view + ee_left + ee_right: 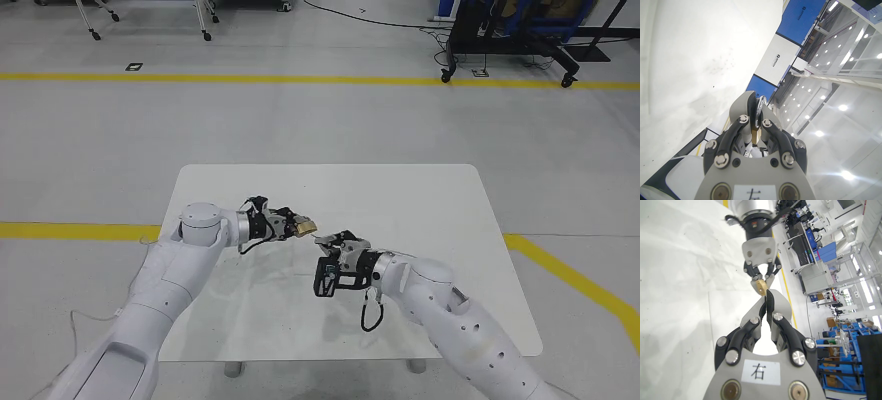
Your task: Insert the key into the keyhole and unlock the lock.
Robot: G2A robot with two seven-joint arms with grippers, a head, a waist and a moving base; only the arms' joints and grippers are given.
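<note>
The lock, a small brass block with flat faces and bevelled edges, hung in the air above the middle of the table. It was clamped between the tips of the left gripper, its brass end jutting out toward the right. From above, the lock showed as a dull gold lump at the end of the left gripper. In the left wrist view the brass body sat deep between the grey fingers of the left gripper. A curved, polished silver piece lay edge-on against one ribbed black pad; I could not tell whether it was the shackle.

Just right of the lock and slightly nearer, the right gripper had its pads pressed together at the tips. They pinched a thin flat sliver, the key, which was almost wholly hidden by the pads. Whether that sliver had entered the keyhole in the lock's jutting end could not be told. In the top view the right gripper pointed up and left at the lock.

The pads were black rubber with a fine grid texture, and the fingers were smooth grey shells on black curved links with bright round rivets.

The table was a matte white slab with rounded corners and small dark specks. Around it lay a pale grey floor crossed by yellow lines.
</note>
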